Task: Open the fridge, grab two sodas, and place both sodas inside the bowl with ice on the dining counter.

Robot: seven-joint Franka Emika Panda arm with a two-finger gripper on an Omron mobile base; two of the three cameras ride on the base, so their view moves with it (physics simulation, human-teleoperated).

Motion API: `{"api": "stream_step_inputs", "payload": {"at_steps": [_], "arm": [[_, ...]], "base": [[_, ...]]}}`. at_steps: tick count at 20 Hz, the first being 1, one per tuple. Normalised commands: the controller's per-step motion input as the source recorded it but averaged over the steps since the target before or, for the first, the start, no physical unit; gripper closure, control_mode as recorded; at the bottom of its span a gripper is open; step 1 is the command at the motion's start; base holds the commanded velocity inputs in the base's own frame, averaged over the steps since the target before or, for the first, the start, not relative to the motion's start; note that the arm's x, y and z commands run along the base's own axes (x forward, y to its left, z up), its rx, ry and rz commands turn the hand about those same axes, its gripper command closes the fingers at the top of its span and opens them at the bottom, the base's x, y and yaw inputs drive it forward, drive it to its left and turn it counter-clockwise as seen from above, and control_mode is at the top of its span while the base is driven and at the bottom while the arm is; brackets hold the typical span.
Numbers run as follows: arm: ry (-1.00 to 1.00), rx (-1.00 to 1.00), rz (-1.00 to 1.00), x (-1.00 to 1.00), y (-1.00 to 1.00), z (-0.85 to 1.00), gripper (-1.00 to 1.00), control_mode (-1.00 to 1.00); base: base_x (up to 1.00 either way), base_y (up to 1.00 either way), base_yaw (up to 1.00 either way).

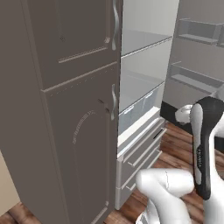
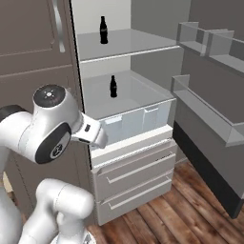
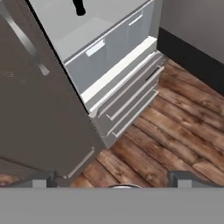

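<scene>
- Two small black cola-style soda bottles stand upright in the open light-grey fridge (image 2: 143,114): the upper bottle (image 2: 103,30) on the higher white shelf, the lower bottle (image 2: 113,86) on the shelf above the clear crisper bin (image 2: 138,121).
- The two-finger gripper (image 3: 112,177), jaws spread wide and holding nothing, hangs low and well apart from both bottles, aimed at the wooden floor (image 3: 175,131).
- Judged best: raise the gripper, level it, and approach the lower bottle's body straight on.
- The brown-grey arched-panel cabinet (image 1: 65,109) crowds one side; the swung-out fridge door (image 2: 209,109) leaves open room between.
</scene>
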Motion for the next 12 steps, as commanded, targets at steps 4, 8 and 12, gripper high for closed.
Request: {"api": "stream_step_inputs", "payload": {"at_steps": [4, 8, 12], "arm": [[0.00, -0.14, 0.00, -0.44, 0.56, -0.36, -1.00, -1.00], [0.05, -0.09, 0.00, -0.01, 0.20, -0.17, -1.00, -1.00], [0.00, -0.05, 0.00, 0.00, 0.08, -0.07, -1.00, -1.00]], "base": [[0.00, 0.00, 0.00], [0.00, 0.00, 0.00], [0.00, 0.00, 0.00]]}}
